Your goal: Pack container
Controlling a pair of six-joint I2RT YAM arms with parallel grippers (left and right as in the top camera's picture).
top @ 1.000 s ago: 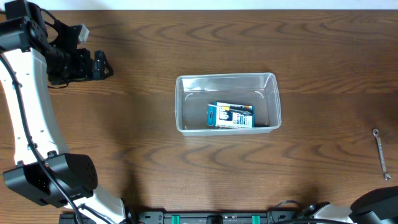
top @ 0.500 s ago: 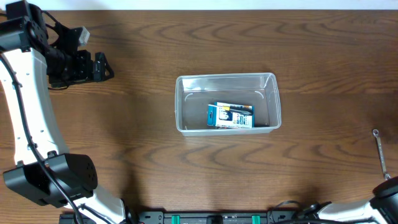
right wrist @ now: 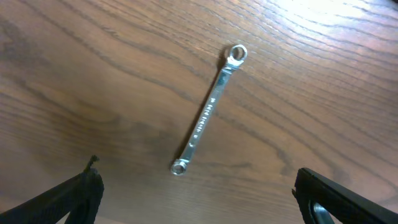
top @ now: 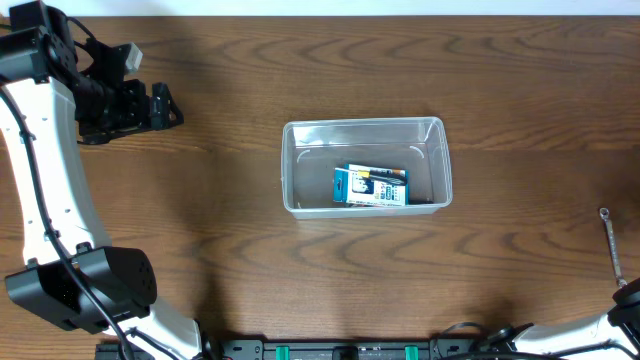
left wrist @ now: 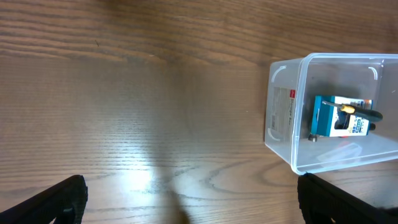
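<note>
The clear container [top: 290,170] stands mid-table, and a blue-and-white box [top: 371,186] lies inside it. From the left wrist view the container [left wrist: 280,112] is at the right, and the box [left wrist: 339,116] carries a small black-and-yellow tool [left wrist: 359,112] on top. A silver wrench [top: 612,245] lies flat near the right edge. It sits just ahead of my right gripper [right wrist: 199,208], which is open and empty above the wood with the wrench [right wrist: 208,112] between and beyond its fingers. My left gripper [top: 170,104] hovers far left, open and empty, well away from the container.
The left arm's white link [top: 40,200] curves down the left side to its black base [top: 85,290]. A black rail [top: 340,350] runs along the front edge. The right arm [top: 628,330] shows only at the bottom right corner.
The right arm has moved up along the right edge of the overhead view. The left arm has barely shifted. Container, box and wrench have not moved.
</note>
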